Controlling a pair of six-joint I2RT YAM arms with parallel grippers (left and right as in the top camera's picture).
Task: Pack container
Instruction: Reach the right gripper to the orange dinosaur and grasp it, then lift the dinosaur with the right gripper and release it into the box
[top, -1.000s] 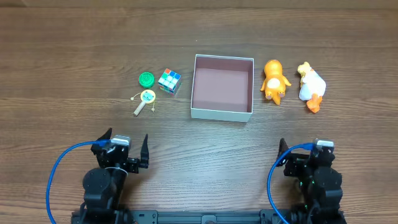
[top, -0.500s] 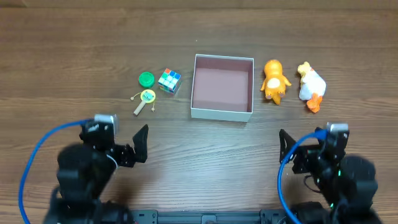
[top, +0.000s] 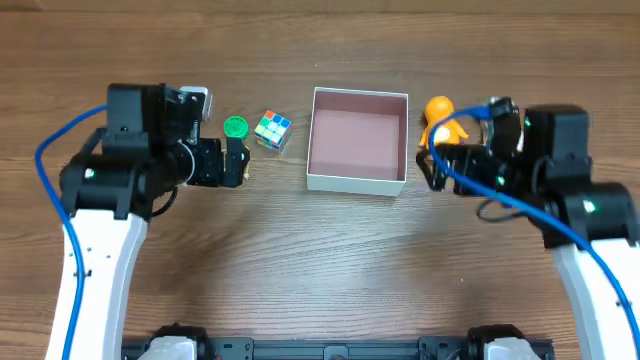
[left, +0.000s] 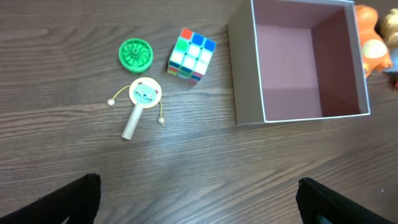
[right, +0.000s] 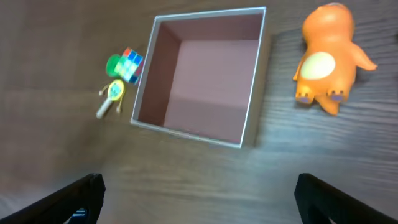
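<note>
Container (top: 357, 140): empty, mid-table, between the puzzle cube (left: 191, 53) and the orange toy figure (right: 324, 59).
Handling: I judge it to be light, thin card. The walls would flex, and it would slide if nudged.
Hold: I'd pinch one wall over the rim, near a corner.
Left gripper (left: 199, 202): spread wide, empty.
Right gripper (right: 199, 199): spread wide, empty.

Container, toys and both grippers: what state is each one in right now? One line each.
container: upright, open-topped, empty.
puzzle cube: scrambled, on the table outside the container.
green disc: lying flat on the table.
rattle drum: lying flat on the table.
orange toy: lying belly up beside the container, not packed.
left gripper: open, empty.
right gripper: open, empty.
</note>
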